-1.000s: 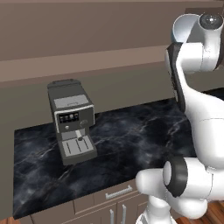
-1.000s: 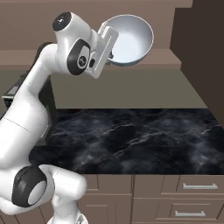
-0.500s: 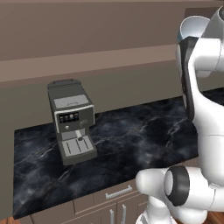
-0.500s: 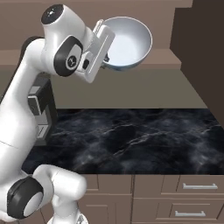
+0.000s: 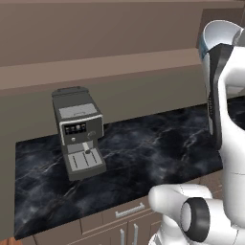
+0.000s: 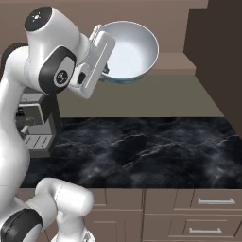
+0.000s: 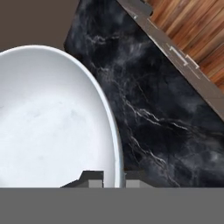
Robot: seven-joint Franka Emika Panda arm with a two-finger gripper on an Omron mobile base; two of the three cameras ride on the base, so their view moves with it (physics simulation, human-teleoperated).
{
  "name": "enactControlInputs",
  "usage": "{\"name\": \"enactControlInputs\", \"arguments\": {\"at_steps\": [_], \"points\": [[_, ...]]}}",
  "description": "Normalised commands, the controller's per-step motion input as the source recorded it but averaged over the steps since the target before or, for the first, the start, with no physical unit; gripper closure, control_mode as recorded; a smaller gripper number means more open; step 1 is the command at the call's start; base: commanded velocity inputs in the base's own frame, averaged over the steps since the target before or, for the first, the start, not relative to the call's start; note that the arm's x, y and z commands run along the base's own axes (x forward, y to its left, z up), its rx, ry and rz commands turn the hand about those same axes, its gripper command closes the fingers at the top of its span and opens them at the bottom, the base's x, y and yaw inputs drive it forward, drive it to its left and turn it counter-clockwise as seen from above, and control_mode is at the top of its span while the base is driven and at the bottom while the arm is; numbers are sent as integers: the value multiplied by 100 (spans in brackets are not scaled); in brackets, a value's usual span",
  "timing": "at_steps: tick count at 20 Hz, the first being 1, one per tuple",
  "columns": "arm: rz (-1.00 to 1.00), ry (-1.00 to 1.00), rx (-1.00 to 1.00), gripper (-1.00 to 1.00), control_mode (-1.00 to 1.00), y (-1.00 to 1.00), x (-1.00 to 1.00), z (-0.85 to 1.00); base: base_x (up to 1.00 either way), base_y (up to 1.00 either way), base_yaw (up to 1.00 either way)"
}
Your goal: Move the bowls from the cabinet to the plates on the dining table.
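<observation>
The hand (image 6: 105, 71) pinches the white bowl (image 6: 130, 51) by its rim; held high above the counter (image 6: 142, 146), ready to carry.

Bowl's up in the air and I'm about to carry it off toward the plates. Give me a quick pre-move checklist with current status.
1. Gripper shut on the bowl rim, one finger either side: ok.
2. Bowl lifted well above the black marble counter: ok.
3. Bowl level: not ok, it is tilted steeply, its opening facing out sideways.
4. Bowl holds nothing that could spill: ok, inside is bare white.
5. Coffee machine stands apart from the bowl, down on the counter: ok.
6. Plates ready to receive: cannot tell.
</observation>
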Motion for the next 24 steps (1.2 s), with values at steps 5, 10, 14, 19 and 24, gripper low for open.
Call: {"name": "enactControlInputs", "arguments": {"at_steps": [5,10,14,19,24], "points": [[10,-1,-2,100,-100,3,-42,-12,0,0,0],[11,-1,-3,100,-100,0,-45,-16,0,0,0],[0,0,0,100,100,0,0,0,-52,7,5],[0,0,0,100,100,0,0,0,-62,12,0],[0,0,0,100,100,0,0,0,-62,15,0]]}}
